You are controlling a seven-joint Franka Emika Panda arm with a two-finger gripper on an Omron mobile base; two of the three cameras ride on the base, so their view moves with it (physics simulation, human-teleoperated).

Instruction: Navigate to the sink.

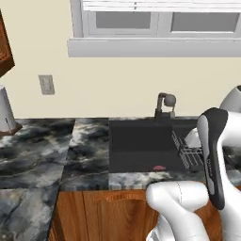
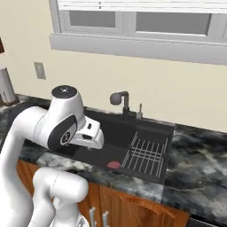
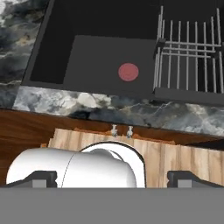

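1. Straight ahead of your base sits the sink [image 1: 141,146], a wide black basin sunk into the marbled bench [image 1: 37,150]; both base views centre on it, so you are, by my reading, at or very near the goal.
2. Inside the basin you see a small red round thing [image 3: 128,72] on the floor, perhaps the drain; what it is cannot be told for certain.
3. At the basin's right end the wire dish rack [image 2: 146,153] lies within the bowl, which lets anything set on it drip into the basin.
4. Behind the basin the dark faucet [image 2: 120,99] rises at the back rim and curves forward over the bowl, so water would fall into it.
5. Below the bench front you have wooden cabinet doors with two small knobs [image 3: 121,130], just beneath the sink.
6. Your gripper [image 3: 112,178] hangs above the level of the bench top, with the hand camera looking across the basin; the two finger tips stand wide apart at the view's lower corners and hold nothing, which suits a drive with no grasp called for.
7. Farther out, a wall outlet [image 1: 46,84] is left of the sink and a window [image 2: 137,22] above it.
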